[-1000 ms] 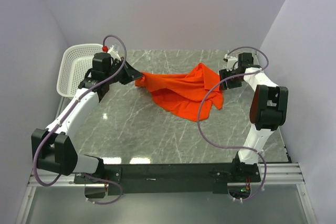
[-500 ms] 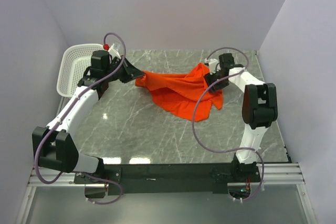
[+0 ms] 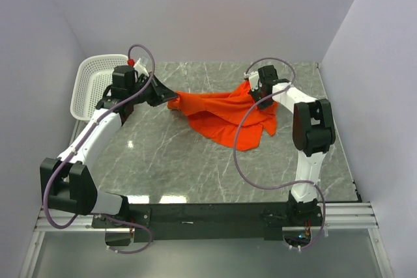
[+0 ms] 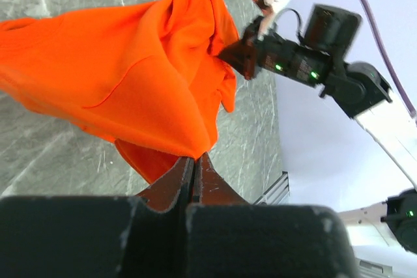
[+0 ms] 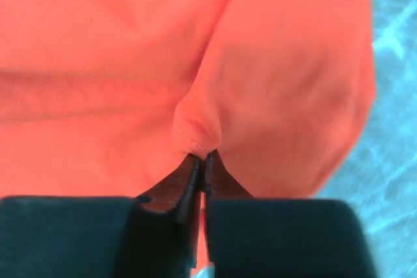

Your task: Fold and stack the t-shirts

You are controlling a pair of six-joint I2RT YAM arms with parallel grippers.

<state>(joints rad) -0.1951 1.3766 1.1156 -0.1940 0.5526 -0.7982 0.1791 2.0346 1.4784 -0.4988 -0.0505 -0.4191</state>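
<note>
One crumpled bright orange-red t-shirt (image 3: pixel 221 116) lies at the back middle of the marble table. My left gripper (image 3: pixel 171 99) is shut on its left edge; in the left wrist view the jaws (image 4: pixel 193 156) pinch the cloth (image 4: pixel 130 76) at their tips. My right gripper (image 3: pixel 253 93) is at the shirt's far right peak. In the right wrist view its jaws (image 5: pixel 203 155) stand closed on a small stitched fold of the fabric (image 5: pixel 273 63). The right gripper (image 4: pixel 236 56) also shows in the left wrist view, touching the shirt's right end.
A white perforated basket (image 3: pixel 91 81) stands at the table's back left corner, just behind my left arm. The right arm's purple cable (image 3: pixel 244 141) loops over the shirt's right part. Grey walls close in on three sides.
My right gripper has swung left from the table's back right to the shirt's right end and closed on a fold. The left gripper has kept its grip and place.
</note>
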